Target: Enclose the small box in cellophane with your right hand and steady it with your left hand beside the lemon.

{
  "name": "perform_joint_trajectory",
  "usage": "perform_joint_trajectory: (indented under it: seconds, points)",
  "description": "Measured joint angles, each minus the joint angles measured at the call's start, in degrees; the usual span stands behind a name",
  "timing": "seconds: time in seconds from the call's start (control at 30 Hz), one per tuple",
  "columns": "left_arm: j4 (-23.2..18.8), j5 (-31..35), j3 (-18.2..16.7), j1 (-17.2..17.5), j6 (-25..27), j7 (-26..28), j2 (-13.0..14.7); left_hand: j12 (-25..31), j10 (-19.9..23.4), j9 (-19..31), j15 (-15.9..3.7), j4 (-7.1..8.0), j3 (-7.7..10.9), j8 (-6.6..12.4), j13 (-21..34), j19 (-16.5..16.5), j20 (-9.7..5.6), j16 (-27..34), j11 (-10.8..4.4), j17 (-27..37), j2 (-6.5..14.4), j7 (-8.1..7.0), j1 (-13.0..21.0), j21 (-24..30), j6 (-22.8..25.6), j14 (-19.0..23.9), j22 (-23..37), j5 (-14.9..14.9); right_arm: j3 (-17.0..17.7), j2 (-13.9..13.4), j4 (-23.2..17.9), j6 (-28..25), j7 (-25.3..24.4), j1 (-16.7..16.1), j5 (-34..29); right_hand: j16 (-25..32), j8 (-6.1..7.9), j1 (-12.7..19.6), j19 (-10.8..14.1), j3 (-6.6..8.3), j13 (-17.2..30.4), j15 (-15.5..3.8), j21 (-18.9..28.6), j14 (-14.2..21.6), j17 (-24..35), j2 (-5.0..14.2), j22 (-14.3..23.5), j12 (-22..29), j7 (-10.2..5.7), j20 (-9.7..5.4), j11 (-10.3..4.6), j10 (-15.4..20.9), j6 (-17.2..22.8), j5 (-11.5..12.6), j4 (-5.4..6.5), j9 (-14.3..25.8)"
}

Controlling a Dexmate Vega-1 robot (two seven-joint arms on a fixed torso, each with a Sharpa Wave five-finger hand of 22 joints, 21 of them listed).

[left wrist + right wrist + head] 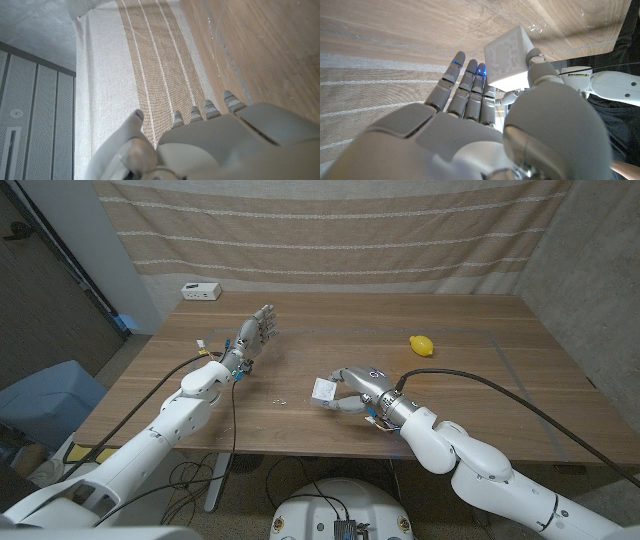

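The right hand (352, 388) is holding the small white cube-shaped box (324, 390) near the middle of the brown wooden bench (480, 400), toward its front half. In the right wrist view the box (506, 56) is sitting pinched between the thumb and the fingers (465, 85), which are reaching up along one of its sides. Small bright glints are showing on the bare wood past the box; I cannot make out any cellophane there.

The small yellow lemon (422, 345) is lying on the bench to the robot's right of the box, farther back, well apart from it and from both hands.

The left hand (255, 335) is hanging over the left part of the bench, far from the box, holding nothing, with its fingers (207, 111) stretching out side by side and the thumb a little apart.

A small white box-like device (201, 291) is sitting at the far left corner of the bench, in front of a beige striped curtain (330, 230).
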Motion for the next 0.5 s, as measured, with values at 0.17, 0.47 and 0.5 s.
perform_joint_trajectory:
  seconds: [0.17,0.47,0.5]
  points:
    - [-0.96,0.01,-0.41,0.7,0.0,0.66,0.35,0.0,0.58,0.0,0.39,-0.18,0.18,0.07,0.0,0.43,0.42,0.48,0.04,0.0,0.15,0.11,0.15,0.0,0.55,1.04,0.0,0.0,0.68,0.72,1.07,1.04,-0.67,1.43,1.48,0.0,0.26,0.03,0.07,0.0,0.0,0.0,0.0,0.0,0.29,-0.02,0.0,0.0,0.0,-0.07,-0.31,0.32,0.0,0.0,0.0,0.26]
    - [-3.19,0.03,-0.95,2.11,0.95,2.59,1.2,0.83,2.57,0.0,0.84,-1.2,1.21,0.68,0.0,1.17,1.16,0.48,0.59,0.0,1.33,1.44,1.33,0.0,3.31,2.25,0.0,-0.44,1.61,1.73,3.67,2.94,-1.0,4.74,4.17,0.0,0.37,0.04,0.32,-0.25,-0.01,0.01,0.0,-0.01,0.29,-0.01,0.0,0.0,-0.19,-0.32,-0.39,0.41,0.19,0.0,0.25,0.27]
    - [-3.43,0.03,-1.02,2.28,1.06,2.81,1.28,0.83,2.56,0.0,0.91,-1.2,1.21,0.68,0.0,1.24,1.23,0.48,0.58,0.0,1.44,1.44,1.44,0.0,3.31,2.33,0.0,-0.44,1.71,1.83,4.03,3.18,-1.0,5.23,4.49,0.0,0.58,0.39,0.32,-0.25,-0.01,0.01,0.0,-0.01,0.29,-0.08,0.0,0.0,-0.19,-0.32,-0.39,0.41,0.19,0.0,0.25,0.27]
